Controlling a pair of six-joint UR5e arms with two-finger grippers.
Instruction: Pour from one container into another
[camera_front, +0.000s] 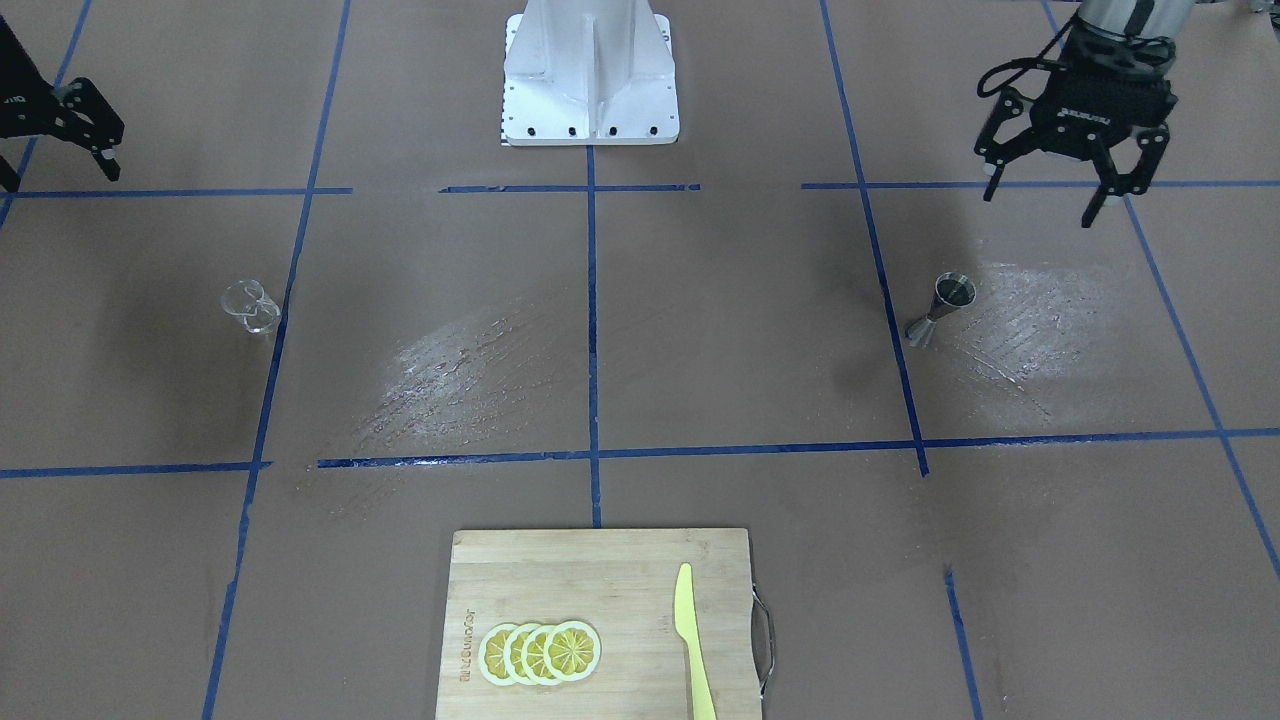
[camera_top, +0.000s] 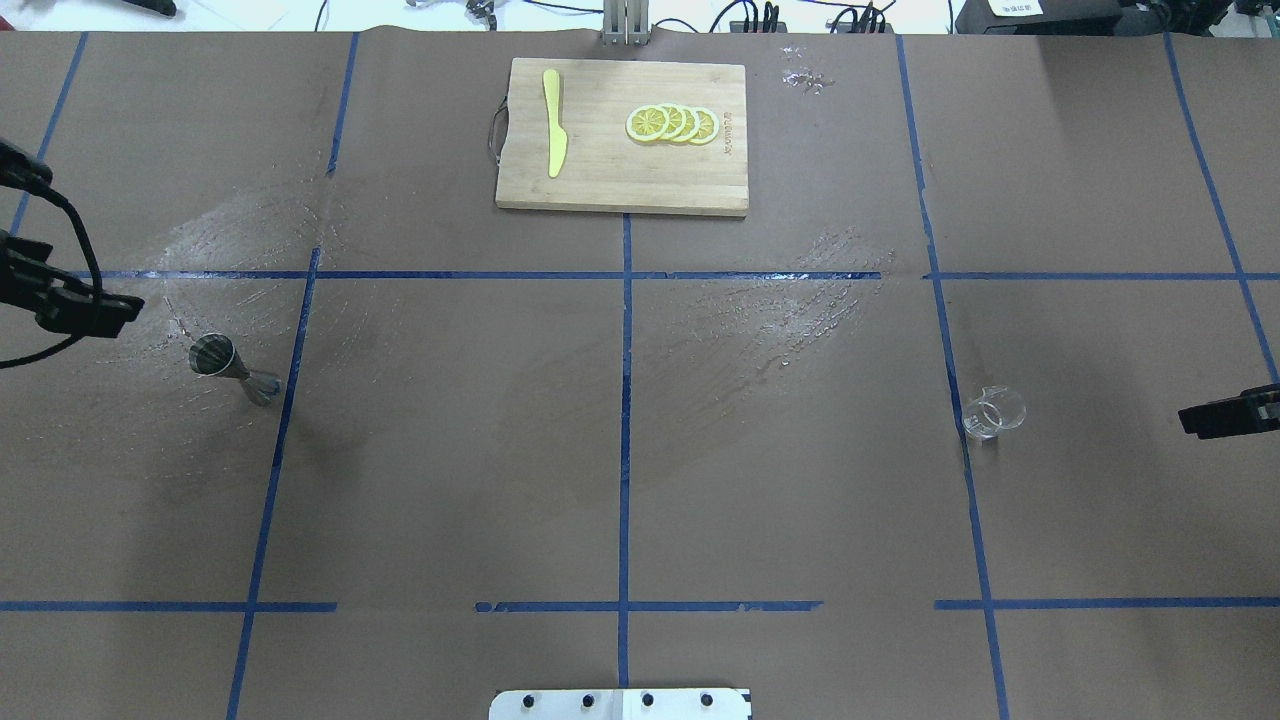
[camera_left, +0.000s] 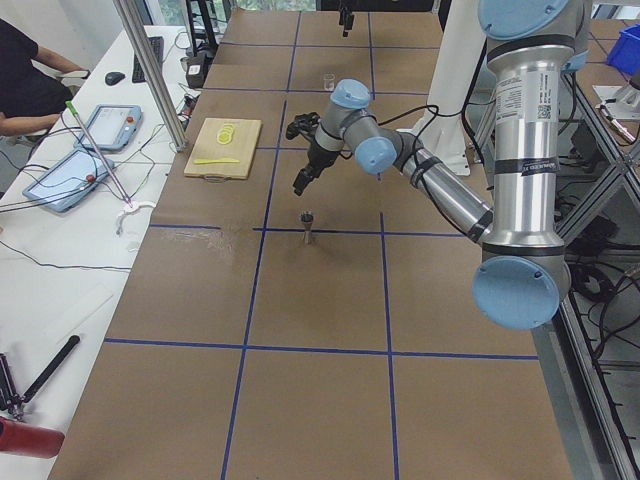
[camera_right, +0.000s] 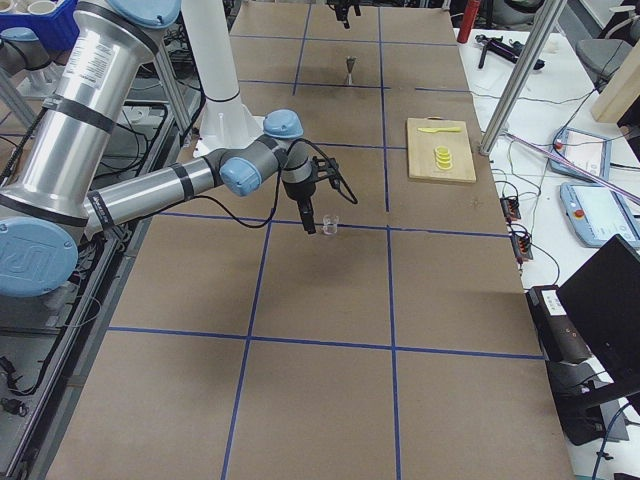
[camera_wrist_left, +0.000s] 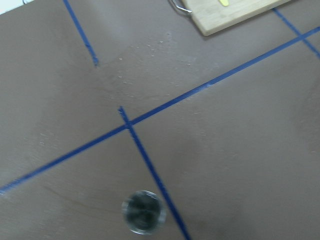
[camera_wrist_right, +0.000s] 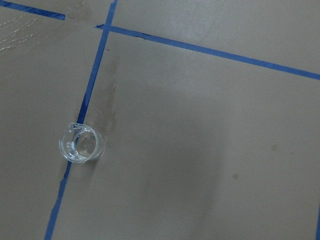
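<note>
The clear glass cup (camera_front: 250, 306) (camera_top: 993, 412) stands upright on the brown table, beside a blue tape line; the right wrist view shows the glass cup (camera_wrist_right: 81, 143) from above. The steel jigger (camera_front: 940, 310) (camera_top: 232, 368) stands upright on the opposite side, and that jigger (camera_wrist_left: 143, 212) appears blurred in the left wrist view. My left gripper (camera_front: 1042, 203) hangs open in the air, behind the jigger and towards the table's end. My right gripper (camera_front: 60, 178) is cut by the view's edge; it looks open and holds nothing, clear of the cup.
A wooden cutting board (camera_top: 620, 180) with lemon slices (camera_top: 672, 123) and a yellow knife (camera_top: 553, 135) lies at the far middle edge. The robot's white base (camera_front: 590, 75) stands at the near middle. Shiny wet-looking patches mark the table near the jigger.
</note>
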